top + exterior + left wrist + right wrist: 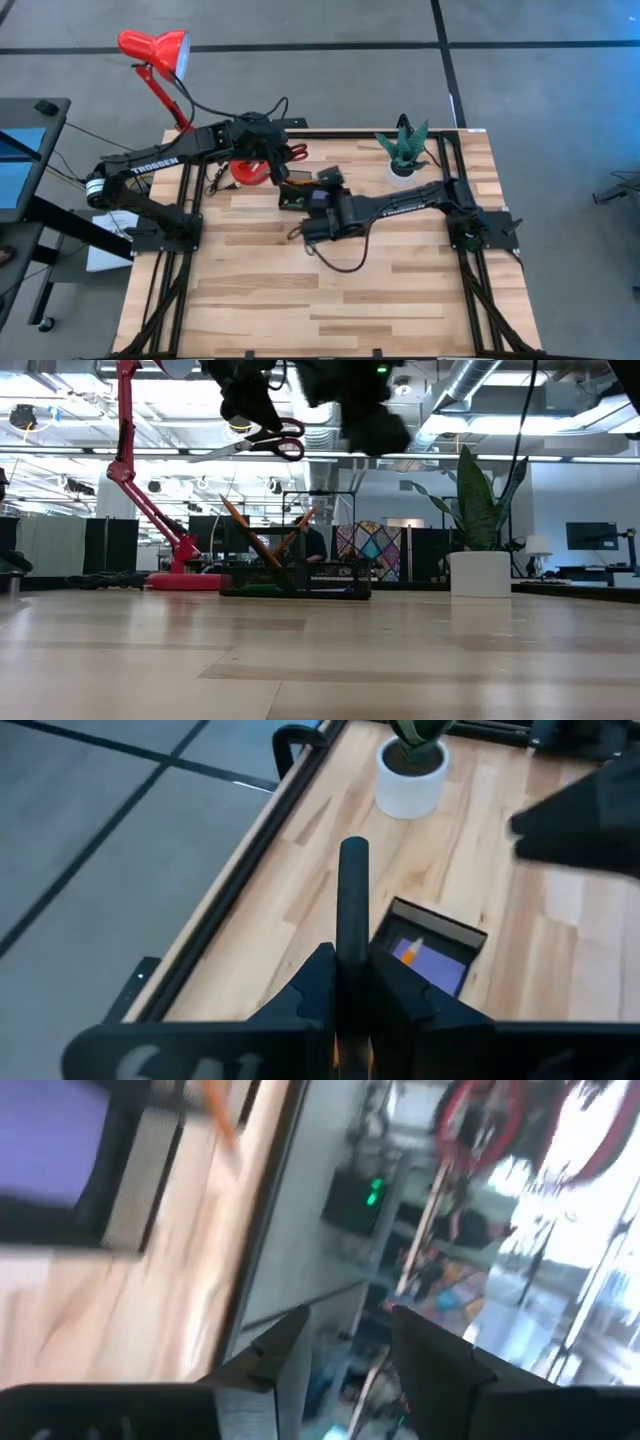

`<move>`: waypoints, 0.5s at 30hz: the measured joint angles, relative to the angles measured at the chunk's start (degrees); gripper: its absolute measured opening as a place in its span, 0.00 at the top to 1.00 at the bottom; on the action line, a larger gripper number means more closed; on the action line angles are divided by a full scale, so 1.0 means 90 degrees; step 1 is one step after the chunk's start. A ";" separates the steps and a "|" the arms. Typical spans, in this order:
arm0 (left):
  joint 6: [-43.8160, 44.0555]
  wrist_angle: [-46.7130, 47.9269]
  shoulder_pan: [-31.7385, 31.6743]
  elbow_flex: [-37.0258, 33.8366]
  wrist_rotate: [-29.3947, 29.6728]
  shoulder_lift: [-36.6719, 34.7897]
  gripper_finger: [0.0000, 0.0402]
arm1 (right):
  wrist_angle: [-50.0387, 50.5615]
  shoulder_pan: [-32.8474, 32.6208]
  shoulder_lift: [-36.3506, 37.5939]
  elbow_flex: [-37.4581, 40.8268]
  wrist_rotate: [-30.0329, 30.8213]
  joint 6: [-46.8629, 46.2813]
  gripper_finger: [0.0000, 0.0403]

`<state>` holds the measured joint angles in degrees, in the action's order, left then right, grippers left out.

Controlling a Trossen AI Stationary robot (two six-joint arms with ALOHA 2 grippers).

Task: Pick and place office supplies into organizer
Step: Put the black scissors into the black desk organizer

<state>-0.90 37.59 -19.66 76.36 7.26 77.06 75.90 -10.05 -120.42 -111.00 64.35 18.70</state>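
Observation:
My left gripper (272, 160) is shut on the red-handled scissors (268, 444), high over the table's far side. In the left wrist view the scissors (352, 890) show edge-on as a dark bar. Below them the black organizer (300, 578) rests on the table. It holds orange pencils (252, 535) leaning out of its taller section and the purple notepad (432, 963). My right gripper (345, 1350) is open with nothing between its fingers. It hangs above the organizer (298, 196), just right of the scissors, and shows as a dark shape (370, 420) in the low view. My left gripper pinches the scissors between its two fingers where the red handles meet the blades (262, 440). The fingers slant down from the table's left. The scissors hang clear of everything and nearly level, with handles (295, 153) toward the right and blades (215, 454) toward the left.
A red desk lamp (155, 50) has its round base (248, 172) just left of the organizer. A potted green plant (405, 150) in a white pot stands at the far right. The near half of the wooden table (330, 300) is bare board.

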 joint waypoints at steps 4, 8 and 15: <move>-0.0138 -0.0379 0.0000 0.0000 0.0064 -0.0015 0.95 | 0.1639 0.0028 0.0001 0.0015 -0.0510 -0.2178 0.70; -0.0224 -0.0921 0.0000 0.0000 -0.0317 -0.0028 0.95 | 0.1386 0.0117 0.0236 0.0340 -0.1745 -0.2584 0.72; -0.0462 -0.1457 -0.0002 -0.0302 -0.0422 -0.0394 0.95 | 0.1547 0.0087 0.1120 0.1584 -0.1677 -0.3927 0.75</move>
<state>-5.05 24.48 -19.68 73.64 3.46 73.51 89.82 -9.27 -110.34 -96.74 49.25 -16.65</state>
